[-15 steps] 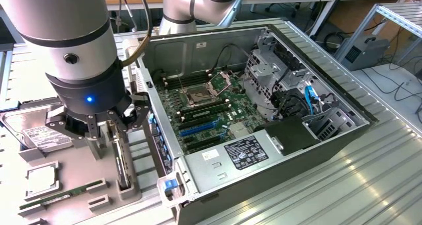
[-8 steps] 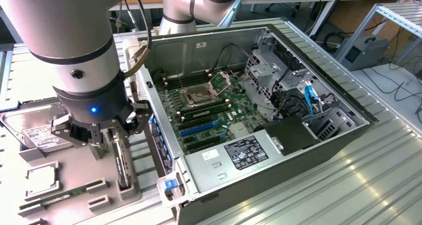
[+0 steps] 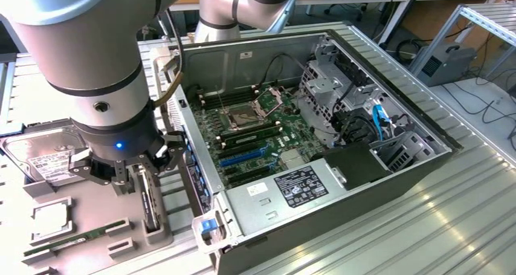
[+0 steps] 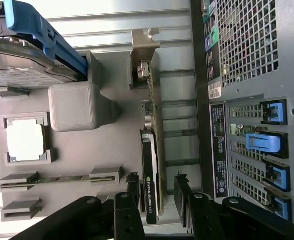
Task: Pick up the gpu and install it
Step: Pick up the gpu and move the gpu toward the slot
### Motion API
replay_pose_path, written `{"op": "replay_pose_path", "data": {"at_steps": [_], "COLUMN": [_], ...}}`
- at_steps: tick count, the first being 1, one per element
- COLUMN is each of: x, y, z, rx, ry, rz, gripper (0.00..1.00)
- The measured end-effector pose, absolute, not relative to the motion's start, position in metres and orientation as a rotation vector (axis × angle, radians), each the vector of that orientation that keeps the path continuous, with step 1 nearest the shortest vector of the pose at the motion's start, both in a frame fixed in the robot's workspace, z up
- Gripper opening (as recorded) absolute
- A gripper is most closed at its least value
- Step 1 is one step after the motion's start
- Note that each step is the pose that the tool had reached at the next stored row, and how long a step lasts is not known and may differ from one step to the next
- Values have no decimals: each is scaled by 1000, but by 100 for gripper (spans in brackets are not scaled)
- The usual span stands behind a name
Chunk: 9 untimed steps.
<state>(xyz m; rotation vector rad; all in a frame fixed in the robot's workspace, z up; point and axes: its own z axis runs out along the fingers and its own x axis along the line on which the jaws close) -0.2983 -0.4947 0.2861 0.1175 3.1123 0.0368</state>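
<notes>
Black two-finger gripper (image 3: 135,179) on the silver robot arm (image 3: 89,51) is down over the grey moulded parts tray (image 3: 96,223) at the exterior view's left; fingers spread apart, one each side of the gpu (image 3: 149,203), holding nothing; in the wrist view the fingertips (image 4: 132,184) straddle the card's dark end, a gap visible on at least one side; not clamped. The gpu, a thin dark circuit-board card with a pale metal bracket (image 4: 142,55) at its far end, stands on edge in a tray slot, just beside the rear panel of the open grey computer case (image 3: 234,60); not installed. Inside the case lies a green motherboard (image 3: 282,121) with blue expansion slots (image 3: 241,156), nothing in them. Also on the tray: a silver hard drive with white label (image 3: 48,157), a square silver processor chip (image 3: 50,217), a narrow green memory stick (image 3: 69,242); all apart from the gripper.
</notes>
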Motion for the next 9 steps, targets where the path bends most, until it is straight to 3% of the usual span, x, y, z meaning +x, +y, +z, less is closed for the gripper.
{"op": "replay_pose_path", "data": {"at_steps": [9], "x": [-300], "y": [-488], "z": [271], "rx": [117], "ry": [3112], "rz": [37], "gripper": [42]}}
